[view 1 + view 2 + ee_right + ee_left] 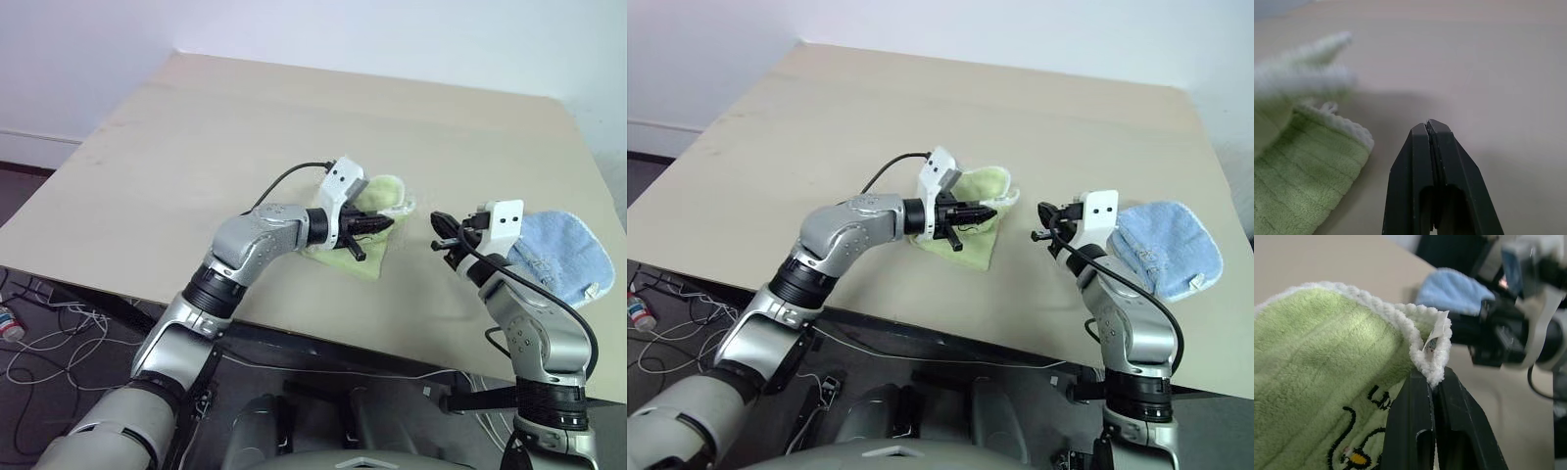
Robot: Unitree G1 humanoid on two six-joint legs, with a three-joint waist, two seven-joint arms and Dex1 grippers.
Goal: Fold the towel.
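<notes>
Beige table [196,147] bears crumpled yellow-green towel [377,211], white-edged

Head pair downward over table [196,127]; wrist views close, fingerward.

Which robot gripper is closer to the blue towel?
The right gripper. It hovers just beside the blue towel, shut and holding nothing. The left gripper is farther away, over by the green towel, pinching its white edge.

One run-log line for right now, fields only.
left gripper: pinching towel edge, lifted over table | right gripper: shut, empty, beside towel | blue towel: flat, right side | fold: under way
</notes>
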